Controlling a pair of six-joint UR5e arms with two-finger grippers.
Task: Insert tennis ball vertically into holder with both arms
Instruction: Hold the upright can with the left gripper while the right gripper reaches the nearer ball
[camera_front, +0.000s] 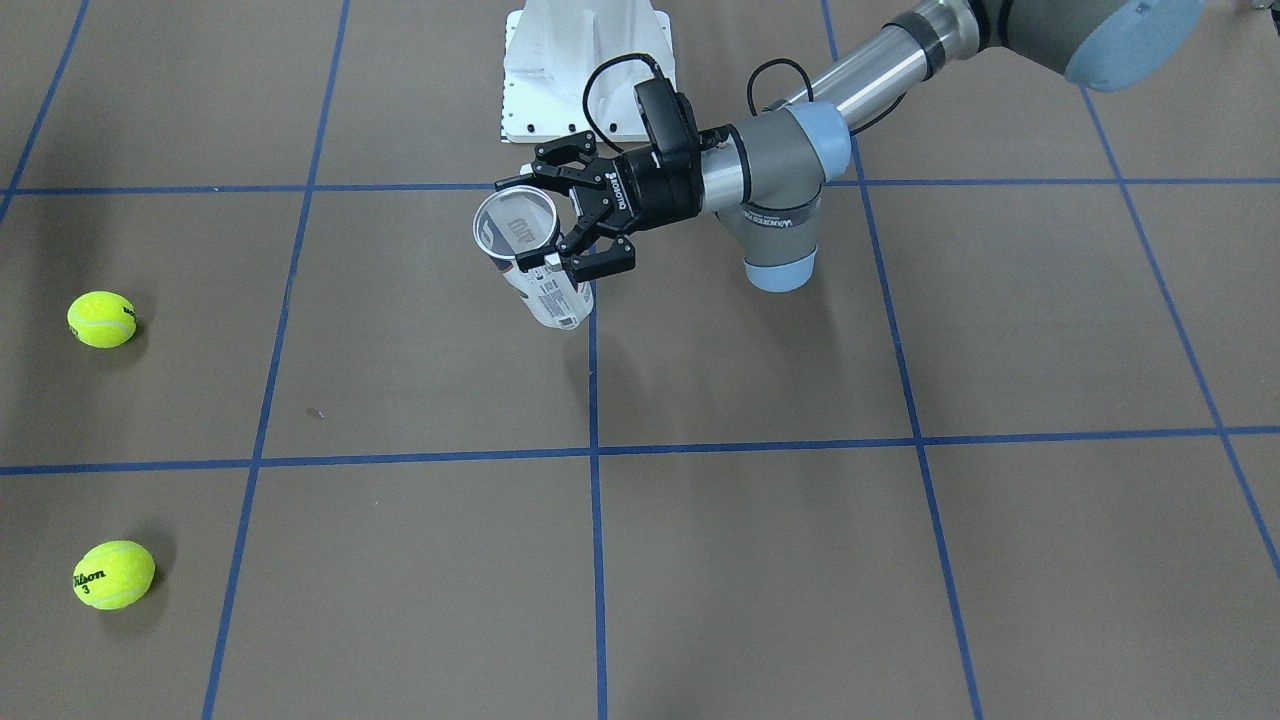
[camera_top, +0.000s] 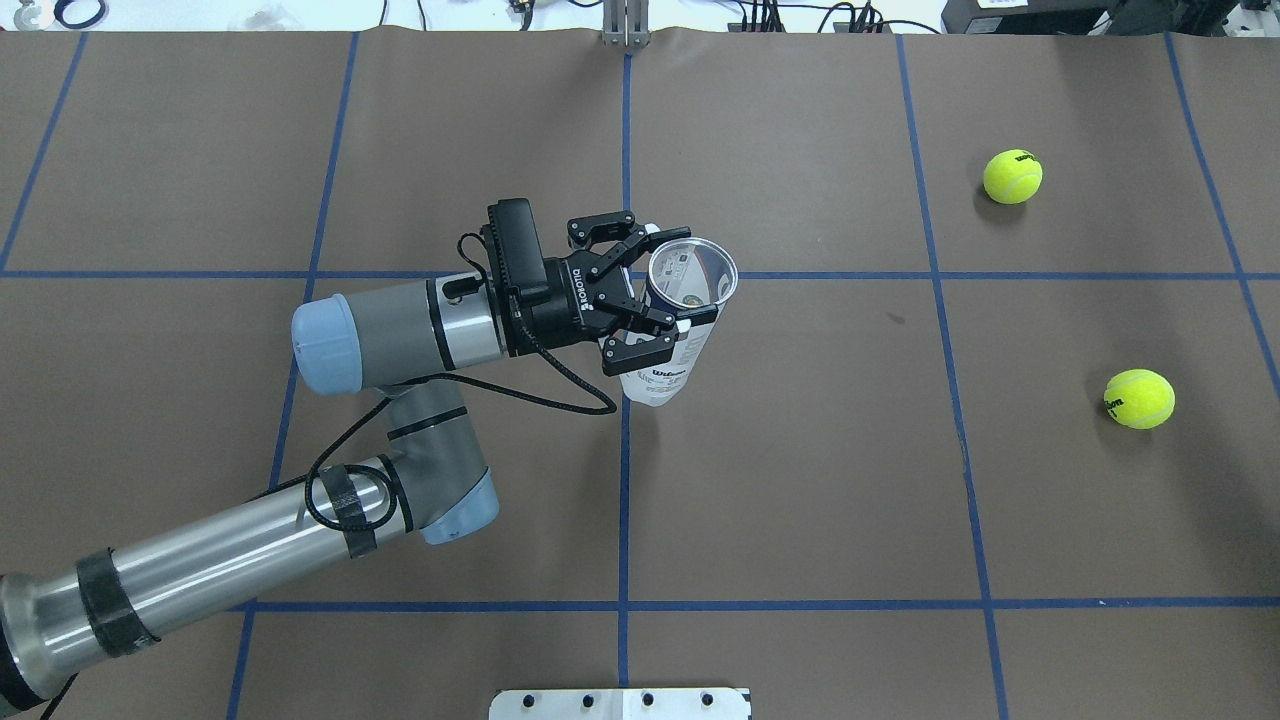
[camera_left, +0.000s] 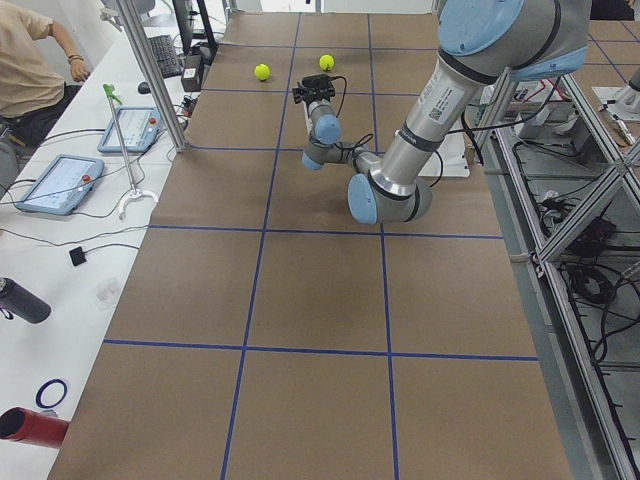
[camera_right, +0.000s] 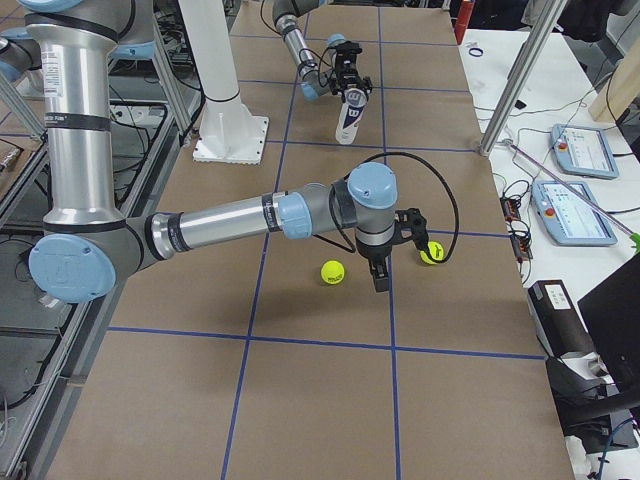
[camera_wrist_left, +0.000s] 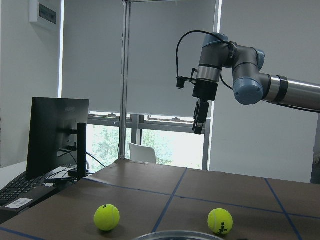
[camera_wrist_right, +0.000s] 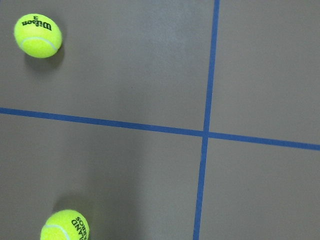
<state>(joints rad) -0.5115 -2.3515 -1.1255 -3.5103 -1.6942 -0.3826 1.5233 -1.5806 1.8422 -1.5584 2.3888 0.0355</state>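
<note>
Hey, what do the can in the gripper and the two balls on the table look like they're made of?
The can looks like clear, glossy plastic: its wall is see-through around the open mouth, with a printed wrap lower down. The balls look like fuzzy matte yellow-green felt with black print; what's inside can't be seen.

Holder (camera_top: 685, 345) sat between left gripper's (camera_top: 645, 292) jaws, far tennis ball (camera_top: 1012, 176) and near tennis ball (camera_top: 1139, 398) lay on tabletop (camera_top: 800, 480), well right of jaws
</note>
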